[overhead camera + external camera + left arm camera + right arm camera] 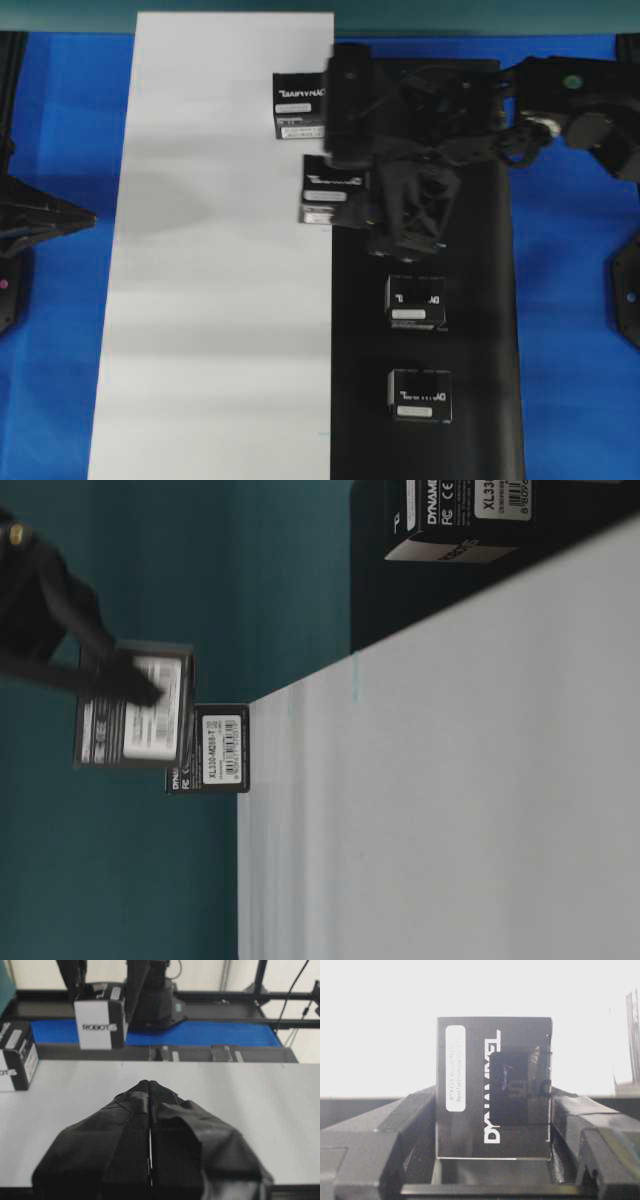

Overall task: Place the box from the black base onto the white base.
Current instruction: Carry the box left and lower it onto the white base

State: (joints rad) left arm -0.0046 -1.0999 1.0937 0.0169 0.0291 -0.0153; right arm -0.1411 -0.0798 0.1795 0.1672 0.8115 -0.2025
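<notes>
Black card with white letters makes up the box (pixel 494 1087), and the right gripper (pixel 492 1125) has it pinched between its two fingers, one on each side, as the right wrist view shows. From above, the box (pixel 332 190) sits at the line where the black base (pixel 480 330) meets the white base (pixel 210 300), and from the table-level view it looks lifted up off the board. One more box (pixel 300 105) already rests on the white base, and two others (pixel 416 302) wait on the black base. I think the box is light and maybe hollow, with stiff, flat sides that can bend in if squeezed too hard. Its skin looks smooth and a bit shiny, so it could slip. The best place to hold it is on two flat sides that face each other, near the middle, so it does not tip. It should be set down flat and gently, with a gap from the other box. The left gripper (pixel 150 1110) is closed up tight with nothing in it, hanging beside the white base
</notes>
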